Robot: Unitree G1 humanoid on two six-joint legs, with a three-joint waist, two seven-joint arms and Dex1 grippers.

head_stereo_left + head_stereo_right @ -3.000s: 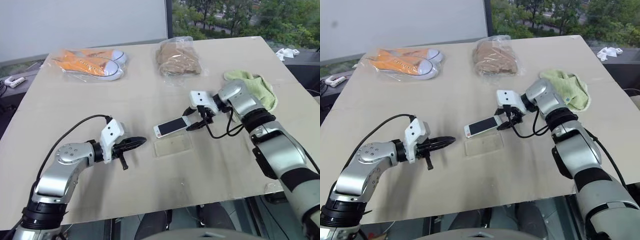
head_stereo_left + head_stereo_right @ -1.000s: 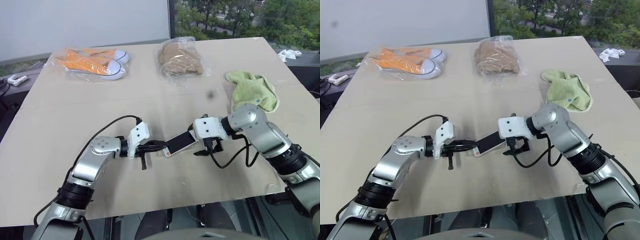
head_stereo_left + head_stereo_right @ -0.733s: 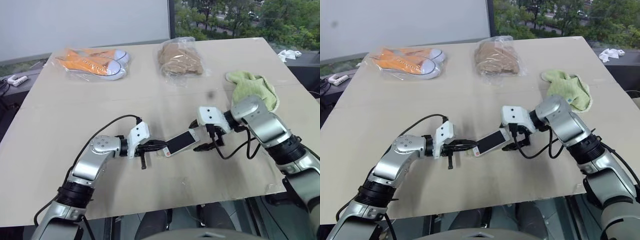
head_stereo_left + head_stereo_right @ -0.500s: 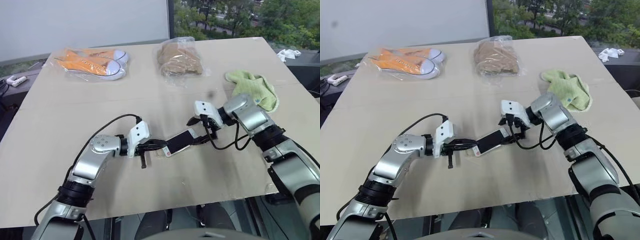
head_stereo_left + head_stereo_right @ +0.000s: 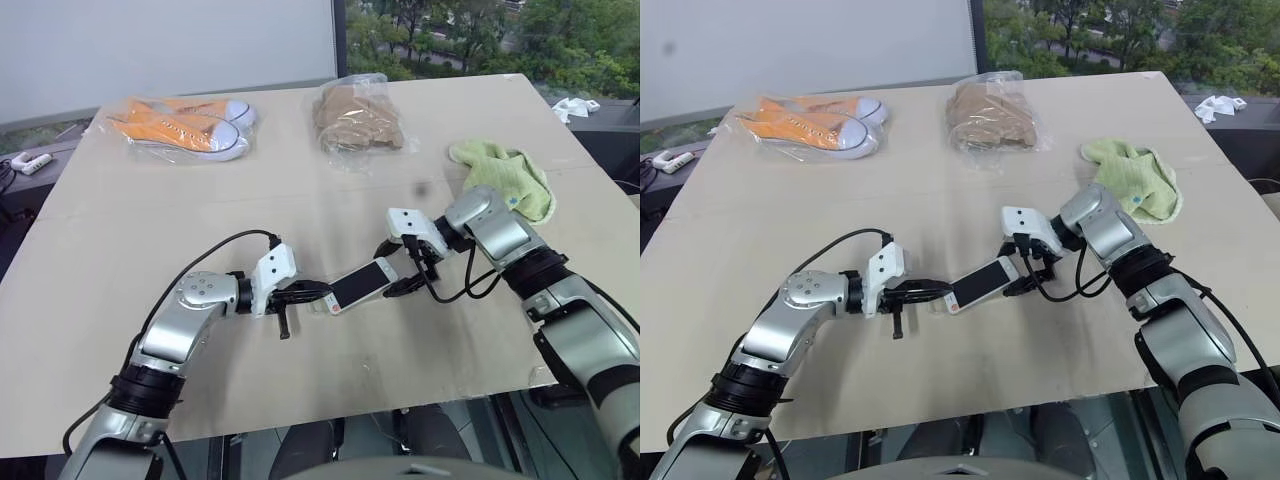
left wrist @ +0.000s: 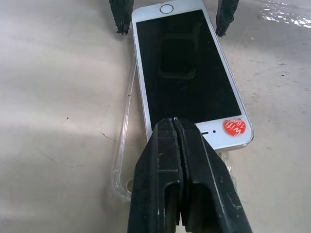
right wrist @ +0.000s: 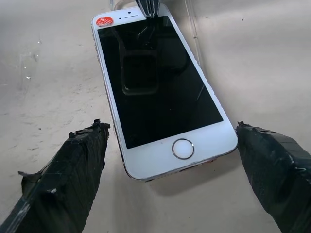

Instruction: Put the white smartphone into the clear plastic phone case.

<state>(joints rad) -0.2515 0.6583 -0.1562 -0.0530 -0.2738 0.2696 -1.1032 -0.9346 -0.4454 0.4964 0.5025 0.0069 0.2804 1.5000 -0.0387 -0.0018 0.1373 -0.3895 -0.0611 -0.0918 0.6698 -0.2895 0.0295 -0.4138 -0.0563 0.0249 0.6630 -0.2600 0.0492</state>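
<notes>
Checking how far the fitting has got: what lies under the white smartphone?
The clear plastic phone case lies under the white smartphone; only its edge beside the phone shows, the rest is covered.

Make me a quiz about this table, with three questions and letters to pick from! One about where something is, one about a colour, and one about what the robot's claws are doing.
1. Where is the green cloth?
A. beside the orange shoes
B. near the table's right edge, behind the right arm
C. under the phone

2. What colour is the round sticker on the phone?
A. blue
B. green
C. red

3. How do the two grippers stand?
A. the left gripper is shut and the right gripper is open
B. both are wide open
C. the right one is shut on the cloth

Answers:
1. B, the cloth lies at the right side, far from the shoes.
2. C, the left wrist view shows a red dot at the phone's near end.
3. A, the left fingers are pressed together at one end of the phone; the right fingers stand apart on either side of the other end.
</notes>
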